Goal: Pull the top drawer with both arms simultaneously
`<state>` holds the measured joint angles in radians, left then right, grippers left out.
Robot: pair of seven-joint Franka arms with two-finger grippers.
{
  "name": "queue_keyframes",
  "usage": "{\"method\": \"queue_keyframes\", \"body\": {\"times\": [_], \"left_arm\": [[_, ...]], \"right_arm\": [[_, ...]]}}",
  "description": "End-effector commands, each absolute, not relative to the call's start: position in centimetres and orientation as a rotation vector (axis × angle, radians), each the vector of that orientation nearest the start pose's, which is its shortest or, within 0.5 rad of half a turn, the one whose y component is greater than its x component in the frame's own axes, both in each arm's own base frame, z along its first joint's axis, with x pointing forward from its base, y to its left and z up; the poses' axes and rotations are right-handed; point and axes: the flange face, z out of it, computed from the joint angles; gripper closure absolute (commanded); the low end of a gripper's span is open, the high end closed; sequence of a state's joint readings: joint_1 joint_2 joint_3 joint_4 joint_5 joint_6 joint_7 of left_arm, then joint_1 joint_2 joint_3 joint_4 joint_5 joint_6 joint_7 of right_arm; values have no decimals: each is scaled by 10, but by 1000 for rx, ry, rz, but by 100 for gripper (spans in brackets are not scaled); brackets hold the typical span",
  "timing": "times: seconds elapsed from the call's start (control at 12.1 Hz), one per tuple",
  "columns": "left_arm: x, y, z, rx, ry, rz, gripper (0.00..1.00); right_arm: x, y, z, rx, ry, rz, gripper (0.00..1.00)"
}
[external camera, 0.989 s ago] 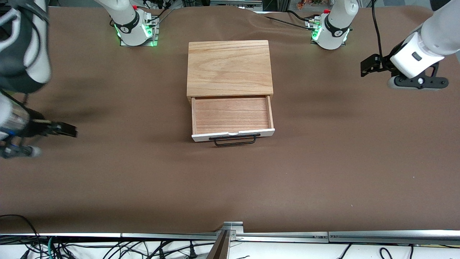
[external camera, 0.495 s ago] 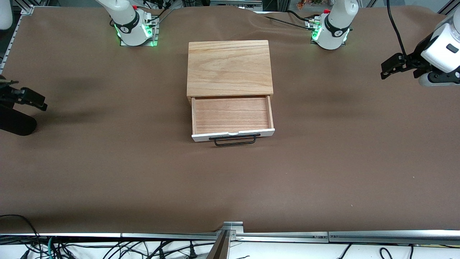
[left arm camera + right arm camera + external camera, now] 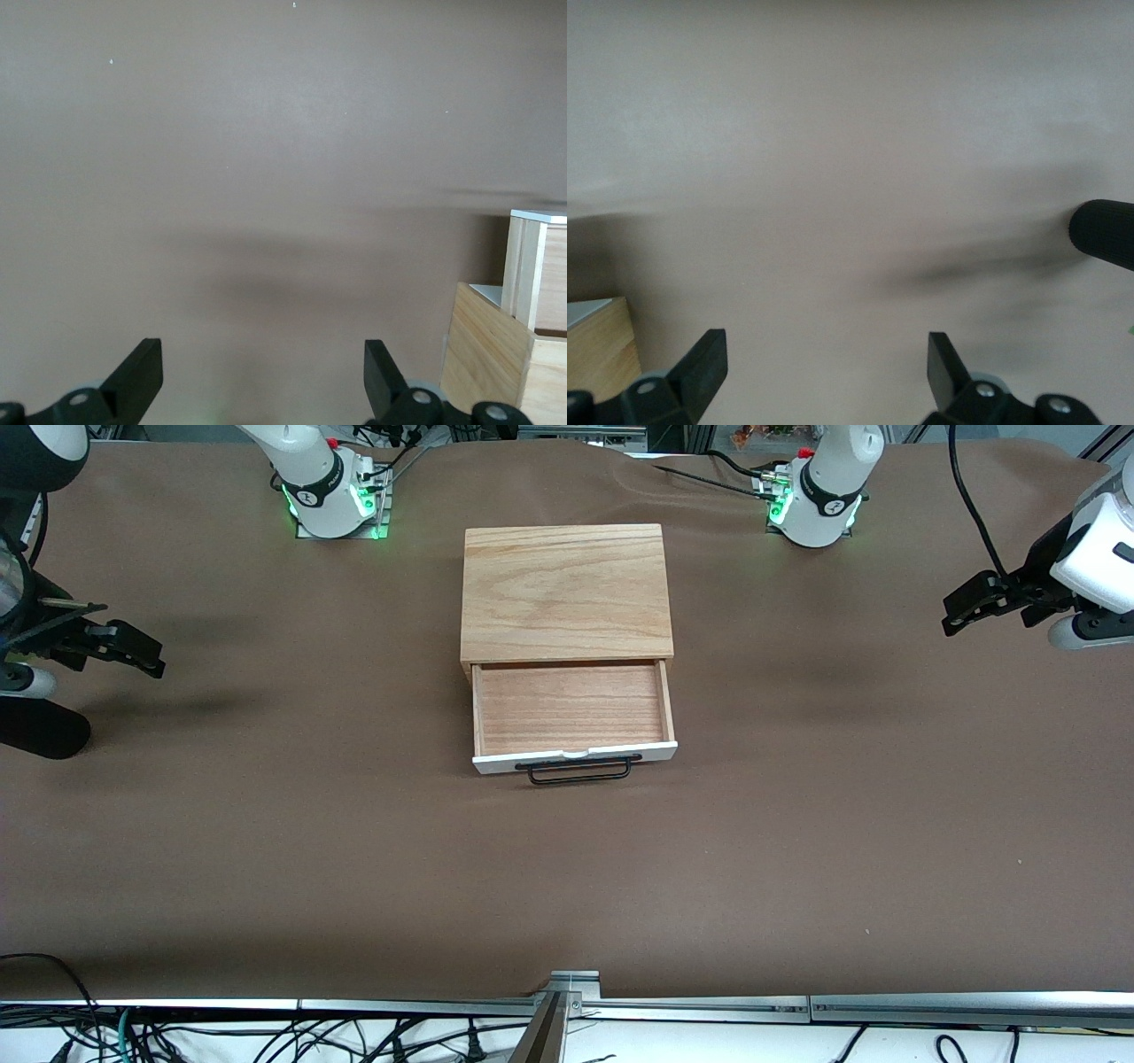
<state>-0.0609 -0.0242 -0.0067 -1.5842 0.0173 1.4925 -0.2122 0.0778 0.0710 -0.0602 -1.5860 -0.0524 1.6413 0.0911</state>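
The top drawer [image 3: 571,708] stands pulled out of its light-wood cabinet [image 3: 565,589], its tray empty. Its white front panel with the black wire handle [image 3: 580,771] faces the front camera. My left gripper [image 3: 963,608] is open and empty in the air over the left arm's end of the table, well apart from the drawer. My right gripper [image 3: 142,657] is open and empty over the right arm's end of the table. The left wrist view shows open fingers [image 3: 142,372] and a corner of the cabinet [image 3: 487,350]. The right wrist view shows open fingers [image 3: 709,363] and a wood corner [image 3: 598,350].
The brown table cover [image 3: 567,886] lies bare around the cabinet. The two arm bases [image 3: 332,491] [image 3: 815,500] stand farther from the front camera than the cabinet. A black rounded part [image 3: 40,731] sits at the right arm's table edge and shows in the right wrist view [image 3: 1103,232].
Both grippers have swung out toward their own ends of the table; the right one then came a little back inward. The drawer has not moved.
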Motion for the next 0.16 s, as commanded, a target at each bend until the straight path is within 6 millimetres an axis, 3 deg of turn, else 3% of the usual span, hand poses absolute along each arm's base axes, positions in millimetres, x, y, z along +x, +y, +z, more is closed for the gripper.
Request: {"method": "queue_keyframes", "body": {"times": [0.0, 0.08], "left_arm": [[540, -31, 622, -3118, -256, 109, 0], [540, -31, 622, -3117, -259, 109, 0]], "right_arm": [[578, 1, 584, -3204, 147, 28, 0], [578, 0, 584, -3204, 150, 28, 0]]}}
